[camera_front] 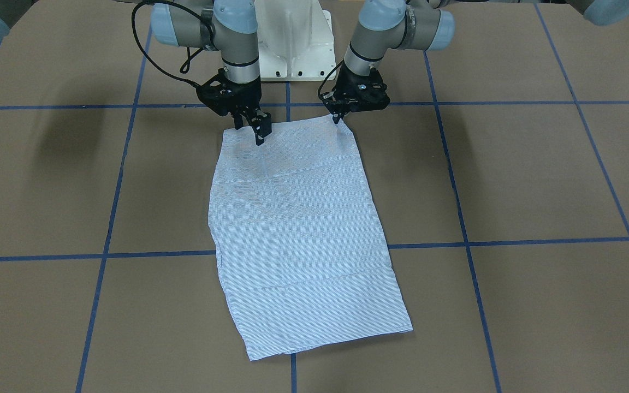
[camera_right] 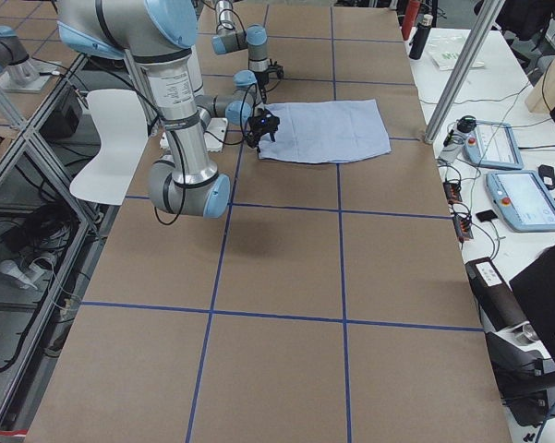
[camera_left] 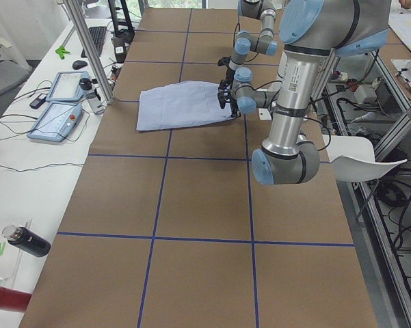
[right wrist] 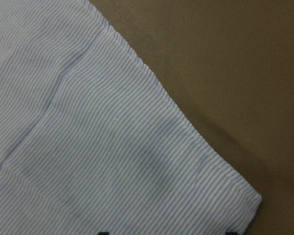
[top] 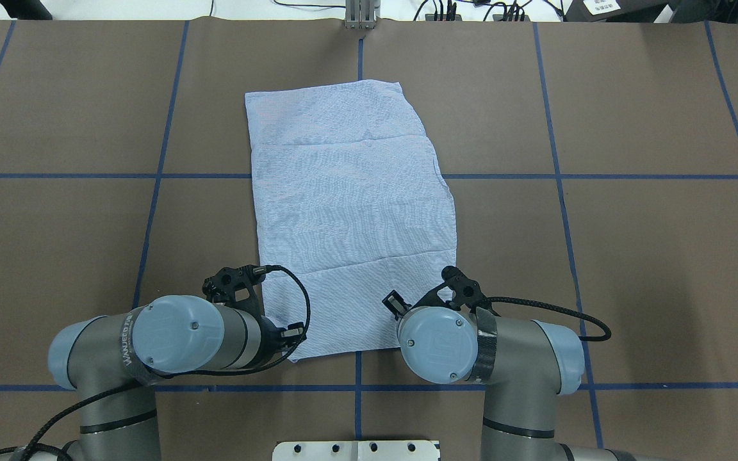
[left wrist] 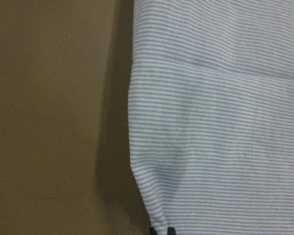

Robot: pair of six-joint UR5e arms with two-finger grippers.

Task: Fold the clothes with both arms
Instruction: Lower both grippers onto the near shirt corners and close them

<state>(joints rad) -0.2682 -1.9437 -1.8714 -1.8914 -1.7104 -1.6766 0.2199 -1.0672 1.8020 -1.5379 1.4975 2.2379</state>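
Observation:
The clothes are one light blue-and-white striped shirt, folded into a long flat rectangle in the middle of the table. Both arms reach down to its edge nearest the robot. My left gripper is at one near corner. Its fingertips are pinched together, and the cloth rises into them. My right gripper is at the other near corner, open. Its two fingertips stand wide apart at the bottom of the right wrist view, over the flat cloth. Collar, buttons and sleeves are hidden inside the fold.
The table is covered in brown board marked with blue tape lines. The white pedestal base stands just behind the grippers. Off the table's far side are teach pendants, a dark bottle and a metal post.

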